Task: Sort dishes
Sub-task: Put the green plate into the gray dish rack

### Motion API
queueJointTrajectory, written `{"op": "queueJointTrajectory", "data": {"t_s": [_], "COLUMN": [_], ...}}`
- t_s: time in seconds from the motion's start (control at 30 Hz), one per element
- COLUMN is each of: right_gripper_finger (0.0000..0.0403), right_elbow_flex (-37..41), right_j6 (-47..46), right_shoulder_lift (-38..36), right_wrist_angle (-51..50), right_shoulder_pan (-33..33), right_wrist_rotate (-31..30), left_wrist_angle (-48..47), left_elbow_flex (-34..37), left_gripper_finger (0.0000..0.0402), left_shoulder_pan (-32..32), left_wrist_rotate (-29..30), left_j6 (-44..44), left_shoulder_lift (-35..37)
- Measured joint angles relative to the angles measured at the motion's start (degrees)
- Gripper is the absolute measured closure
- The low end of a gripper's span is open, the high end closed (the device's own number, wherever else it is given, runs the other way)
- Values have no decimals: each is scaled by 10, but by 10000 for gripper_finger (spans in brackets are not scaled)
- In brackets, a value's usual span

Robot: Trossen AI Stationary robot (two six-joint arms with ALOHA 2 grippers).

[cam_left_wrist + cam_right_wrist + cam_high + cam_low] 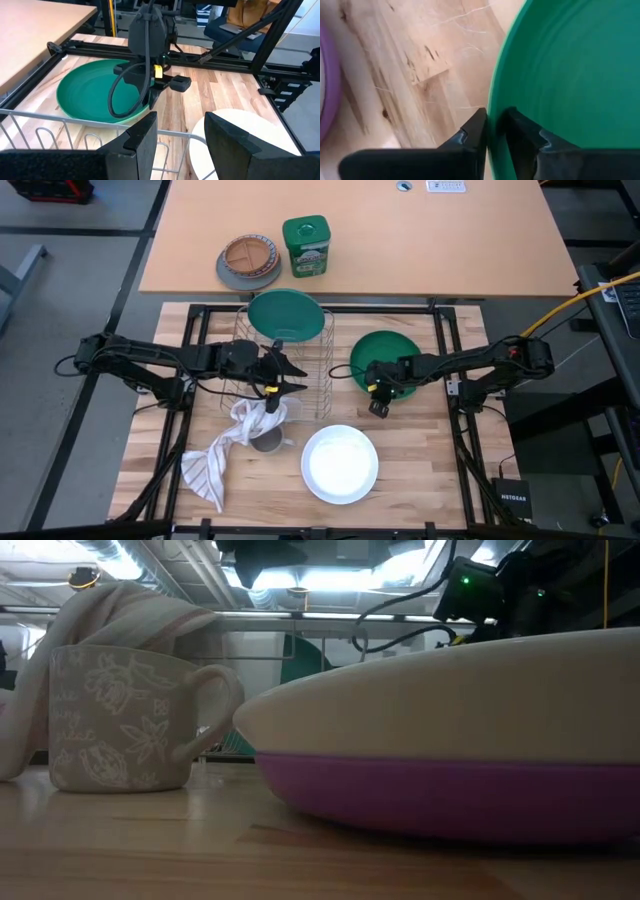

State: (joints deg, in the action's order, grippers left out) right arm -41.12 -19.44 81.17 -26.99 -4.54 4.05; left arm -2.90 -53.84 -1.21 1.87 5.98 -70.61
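Note:
A darker green plate (pixel 388 355) lies on the wooden table to the right of the wire rack (pixel 320 385). My right gripper (pixel 377 393) is shut on its near-left rim. A teal plate (pixel 285 313) sits at the rack's far end. A white plate (pixel 340 463) lies near the front, stacked on a purple plate (pixel 440 802). My left gripper (pixel 290 375) hovers open and empty over the rack; it also shows in the left wrist view (pixel 180 127). My right gripper holds the green plate's rim (pixel 496 107) between its two fingers, one finger inside the plate and one outside. The fingers come from above, slanting from the table's right. Whether the held edge is off the table, I cannot tell.
A grey patterned mug (pixel 268 440) and a striped cloth (pixel 215 460) lie near the rack's front. A tan and grey divided plate (pixel 248 262) and a green tin (pixel 306 246) stand on the far tabletop.

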Motion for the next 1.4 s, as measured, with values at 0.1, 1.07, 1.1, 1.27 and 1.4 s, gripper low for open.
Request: {"op": "queueJointTrajectory", "data": {"t_s": [0.1,1.07,1.1,1.27,1.4], "right_gripper_finger": [333,392,395,397,395], "right_elbow_flex": [0,-2,-2,-2,-2], "right_j6": [0,-13,-14,-19,-29], "right_shoulder_lift": [0,0,-1,-1,-1], "right_wrist_angle": [-1,4,5,3,3], "right_shoulder_pan": [0,0,0,0,0], "right_wrist_rotate": [10,81,83,91,89], "left_wrist_angle": [0,1,1,1,1], "left_elbow_flex": [0,0,0,0,0], "left_gripper_finger": [249,249,249,249,249], "left_shoulder_pan": [0,0,0,0,0], "left_wrist_rotate": [0,0,0,0,0], "left_j6": [0,0,0,0,0], "left_shoulder_lift": [0,0,0,0,0]}}
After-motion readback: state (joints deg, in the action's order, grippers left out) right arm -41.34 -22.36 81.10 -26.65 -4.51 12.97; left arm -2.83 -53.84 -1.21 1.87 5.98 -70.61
